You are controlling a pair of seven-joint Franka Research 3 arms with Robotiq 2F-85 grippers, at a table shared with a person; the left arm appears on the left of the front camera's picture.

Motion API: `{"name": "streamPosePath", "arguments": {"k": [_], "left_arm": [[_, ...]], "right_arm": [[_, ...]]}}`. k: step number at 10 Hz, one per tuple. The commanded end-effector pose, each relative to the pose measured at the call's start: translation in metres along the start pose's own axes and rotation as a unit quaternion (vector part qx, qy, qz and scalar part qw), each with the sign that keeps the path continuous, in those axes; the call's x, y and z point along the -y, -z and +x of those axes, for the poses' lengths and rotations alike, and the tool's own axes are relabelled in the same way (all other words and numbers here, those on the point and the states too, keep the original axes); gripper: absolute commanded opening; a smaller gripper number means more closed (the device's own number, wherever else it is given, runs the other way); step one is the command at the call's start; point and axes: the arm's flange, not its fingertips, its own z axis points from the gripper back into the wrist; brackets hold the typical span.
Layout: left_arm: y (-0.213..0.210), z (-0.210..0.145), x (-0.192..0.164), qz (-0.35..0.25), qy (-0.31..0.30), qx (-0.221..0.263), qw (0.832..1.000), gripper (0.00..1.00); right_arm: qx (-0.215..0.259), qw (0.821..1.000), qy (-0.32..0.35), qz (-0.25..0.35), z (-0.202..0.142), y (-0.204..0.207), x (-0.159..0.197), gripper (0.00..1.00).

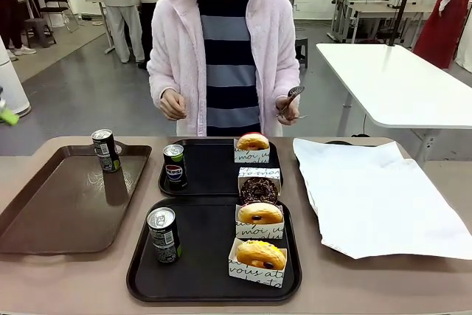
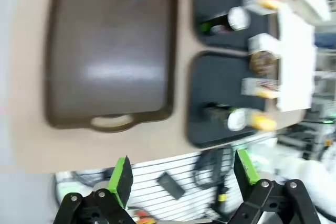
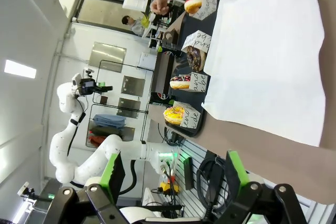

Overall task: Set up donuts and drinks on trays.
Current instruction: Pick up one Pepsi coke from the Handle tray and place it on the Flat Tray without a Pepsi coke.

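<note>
- While two black trays sit one behind the other at mid-table, the near one holds a can at its left side and two donuts along its right rim.
- Behind it, the far tray carries a Pepsi can, a red-iced donut and a chocolate donut at the seam between trays.
- A third can stands at the far edge of the brown tray, whose floor is otherwise bare.
- White paper covers the table's right side.
- Over the near table edge, the left gripper hangs with jaws spread wide, nothing between.
- Likewise wide and unloaded, the right gripper hangs off the table's side.
- At the far side, a person's hand holds tongs.
</note>
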Motion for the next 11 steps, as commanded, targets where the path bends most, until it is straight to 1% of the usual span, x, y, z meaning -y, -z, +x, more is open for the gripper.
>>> {"name": "streamPosePath", "arguments": {"k": [1, 2, 3, 4, 5, 6, 7, 8, 9, 11], "left_arm": [[-0.003, 0.007, -0.024, -0.224, -0.016, 0.026, 0.974, 1.00], [-0.007, 0.017, -0.041, -0.292, -0.025, 0.045, 0.955, 1.00], [-0.006, 0.014, -0.061, -0.314, -0.032, 0.053, 0.947, 1.00], [-0.003, 0.019, -0.079, -0.325, -0.022, 0.055, 0.944, 1.00], [0.002, 0.023, -0.103, -0.341, 0.005, 0.049, 0.939, 1.00], [0.008, 0.023, -0.125, -0.352, 0.024, 0.022, 0.935, 1.00], [0.013, 0.031, -0.141, -0.350, 0.019, 0.009, 0.937, 1.00], [0.021, 0.033, -0.154, -0.338, 0.005, -0.020, 0.941, 1.00], [0.022, 0.038, -0.168, -0.332, -0.001, -0.031, 0.943, 1.00], [0.018, 0.044, -0.179, -0.333, 0.011, -0.041, 0.942, 1.00]], "right_arm": [[0.011, 1.000, -0.011, 0.010, 0.002, 0.001, 0.000, 1.00], [0.011, 1.000, -0.011, 0.010, 0.002, 0.001, 0.000, 1.00], [0.011, 1.000, -0.011, 0.010, 0.002, 0.001, 0.000, 1.00], [0.011, 1.000, -0.011, 0.010, 0.002, 0.001, 0.000, 1.00], [0.011, 1.000, -0.011, 0.010, 0.002, 0.001, 0.000, 1.00], [0.011, 1.000, -0.011, 0.010, 0.002, 0.001, 0.000, 1.00], [0.011, 1.000, -0.011, 0.010, 0.002, 0.001, 0.000, 1.00], [0.011, 1.000, -0.011, 0.010, 0.002, 0.001, 0.000, 1.00], [0.011, 1.000, -0.011, 0.010, 0.002, 0.001, 0.000, 1.00], [0.011, 1.000, -0.011, 0.010, 0.002, 0.001, 0.000, 1.00]]}}
